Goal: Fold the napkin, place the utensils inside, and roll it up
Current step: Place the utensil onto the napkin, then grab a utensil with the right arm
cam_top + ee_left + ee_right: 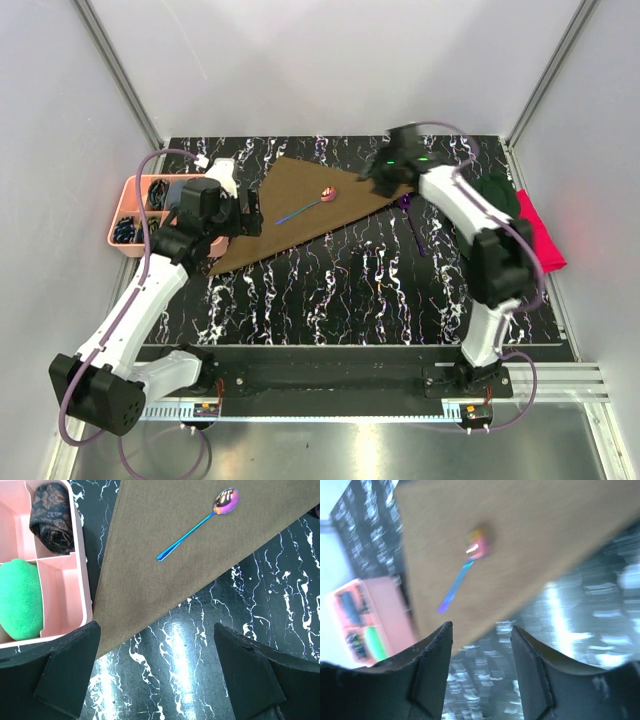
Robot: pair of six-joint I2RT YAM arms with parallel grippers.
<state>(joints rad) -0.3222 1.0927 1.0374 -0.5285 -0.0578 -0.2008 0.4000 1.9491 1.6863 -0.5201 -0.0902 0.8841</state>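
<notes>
The right gripper (384, 176) hangs with its jaws parted and nothing between them. In the blurred right wrist view its two dark fingers (431, 666) frame only bare table and the cloth's edge. It sits above the far right corner of the napkin (300, 215), a plain olive-brown fabric cloth lying flat as a triangle on the black, white-veined marble table (350, 290). The long edge of the triangle runs from near left to far right.

On the napkin, just left of this gripper, lies a slim metallic spoon (306, 207) with a blue handle and a pinkish bowl. The bowl points to the far right and the handle to the near left. Just right of the napkin's right corner, on bare table, lies a second slim purple utensil (416, 228); what kind it is cannot be told.

The left gripper (246, 214) is released and spread wide, holding nothing. Its fingers (70, 672) hover over the napkin's near left edge and the table beside it. Left of it a pink plastic compartment tray (128, 210) sits just beside the napkin. It holds a green rounded item (20, 600) and a dark patterned rolled cloth (50, 517) in separate compartments.

At the far right of the table lie a bright red cloth (542, 232) and a dark green cap (496, 194), touching one another.
</notes>
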